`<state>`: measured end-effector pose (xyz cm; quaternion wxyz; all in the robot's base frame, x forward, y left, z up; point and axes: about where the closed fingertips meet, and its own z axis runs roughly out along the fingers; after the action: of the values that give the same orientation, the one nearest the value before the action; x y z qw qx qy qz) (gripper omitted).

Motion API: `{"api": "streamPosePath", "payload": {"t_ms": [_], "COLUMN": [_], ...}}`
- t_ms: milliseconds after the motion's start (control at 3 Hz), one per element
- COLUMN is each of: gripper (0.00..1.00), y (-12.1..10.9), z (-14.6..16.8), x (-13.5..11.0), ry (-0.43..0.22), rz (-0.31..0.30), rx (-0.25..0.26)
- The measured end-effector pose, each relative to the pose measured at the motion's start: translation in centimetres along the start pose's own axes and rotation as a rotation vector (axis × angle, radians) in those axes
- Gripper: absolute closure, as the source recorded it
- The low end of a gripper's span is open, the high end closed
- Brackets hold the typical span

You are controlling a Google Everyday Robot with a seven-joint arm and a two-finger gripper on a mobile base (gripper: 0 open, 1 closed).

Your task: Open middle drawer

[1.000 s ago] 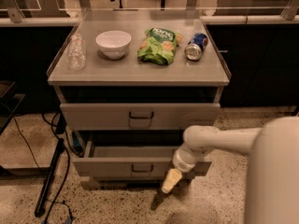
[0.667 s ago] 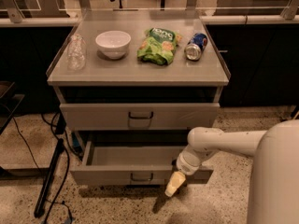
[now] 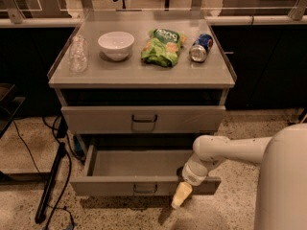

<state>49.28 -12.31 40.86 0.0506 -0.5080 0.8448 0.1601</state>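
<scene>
Speckled floor [image 3: 29, 150] surrounds the big grey metal table [image 3: 139, 75]. Its wide grey metal middle drawer [image 3: 110, 187] is pulled far out. The cream gripper [image 3: 181, 195] sits at the drawer front; I cannot tell its grip. Opening looks unfinished; next, keep pulling.

2 drawers [image 3: 96, 120] [image 3: 105, 188], 1 gripper [image 3: 180, 198] at lower

1. We note the middle drawer [image 3: 105, 186] is grey, its pull [image 3: 145, 189] dark.
2. The gripper [image 3: 178, 200], at that drawer's front edge right of the pull, is cream; its arm [image 3: 230, 150] white.
3. On the grey worktop [image 3: 144, 73]: white bowl [image 3: 116, 44], green bag [image 3: 163, 47], blue can [image 3: 201, 47].
</scene>
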Motion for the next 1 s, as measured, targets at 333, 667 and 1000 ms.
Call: {"api": "streamPosePath", "payload": {"t_ms": [333,667,1000], "gripper": [0.0,0.0,0.0], "y": [2.2,2.2,5.1], "z": [0.4,0.3,-1.3], "x": [2.8,2.8,6.0], "ry": [0.038,0.038,0.069], "rz": [0.014,0.014,0.047], "rx": [-0.037,-0.037,-0.063]}}
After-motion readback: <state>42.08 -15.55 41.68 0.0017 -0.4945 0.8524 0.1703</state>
